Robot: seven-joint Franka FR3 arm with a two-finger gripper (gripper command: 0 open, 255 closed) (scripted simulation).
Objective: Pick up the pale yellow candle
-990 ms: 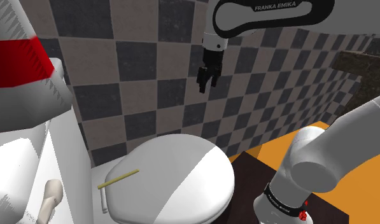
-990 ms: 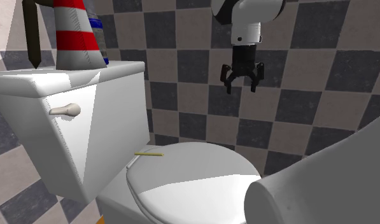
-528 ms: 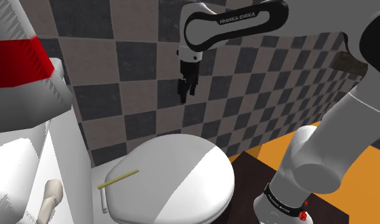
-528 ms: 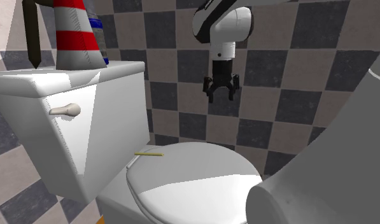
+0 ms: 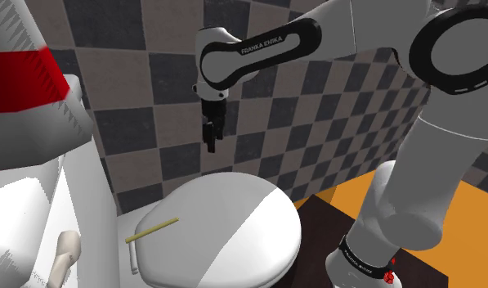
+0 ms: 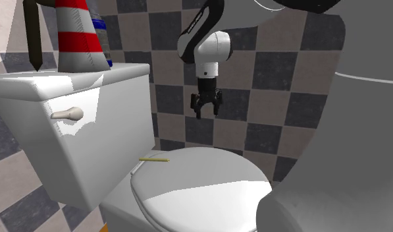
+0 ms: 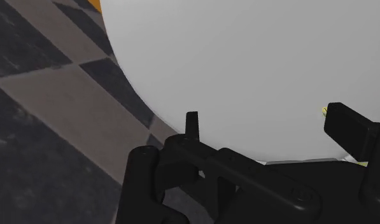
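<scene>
A thin pale yellow candle [image 5: 152, 228] [image 6: 154, 159] lies flat at the back edge of the white toilet lid [image 5: 234, 233] [image 6: 201, 181], close to the tank. My black gripper [image 5: 210, 146] [image 6: 206, 113] hangs in the air well above the lid, pointing down, open and holding nothing. It is above and to the shoulder view's right of the candle. In the wrist view the gripper [image 7: 268, 124] has its fingers apart over the lid [image 7: 246, 63], and the candle's tip [image 7: 323, 111] peeks out beside one finger.
The white tank [image 6: 76, 138] with its flush handle [image 6: 68, 114] stands beside the lid and carries a red-and-white striped cone [image 6: 79, 33]. A checkered wall [image 5: 152, 82] lies behind the gripper. Orange floor [image 5: 360, 184] and my dark stand [image 5: 324, 221] are at the shoulder view's right.
The gripper has travelled toward the shoulder view's left and come lower, closer to the tank side of the lid. It stays open. The candle has not moved.
</scene>
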